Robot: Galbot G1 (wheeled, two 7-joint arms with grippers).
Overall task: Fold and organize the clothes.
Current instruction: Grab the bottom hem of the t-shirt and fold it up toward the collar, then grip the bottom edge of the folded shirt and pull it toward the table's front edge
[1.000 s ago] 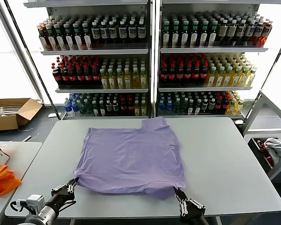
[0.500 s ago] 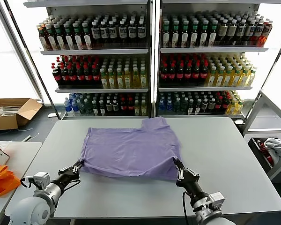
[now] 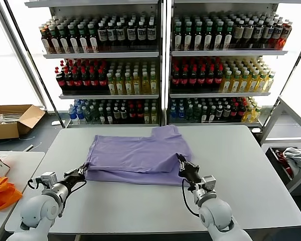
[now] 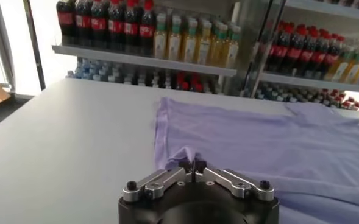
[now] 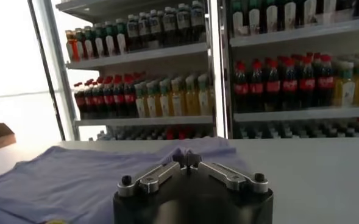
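Note:
The lavender T-shirt lies on the grey table, its near hem lifted and carried back over the rest. My left gripper is shut on the shirt's near left corner; it also shows in the left wrist view pinching a peak of the fabric. My right gripper is shut on the near right corner; it also shows in the right wrist view holding the cloth. The dark printed graphic is hidden.
Drink shelves stand behind the table. An orange fabric bag lies on a side table at the left. A cardboard box sits on the floor at the left. A bin with cloth stands at the right.
Both grippers have moved away from the table's front edge toward the shelves, carrying the shirt's near hem up and back over the shirt. The visible shirt area has become shorter.

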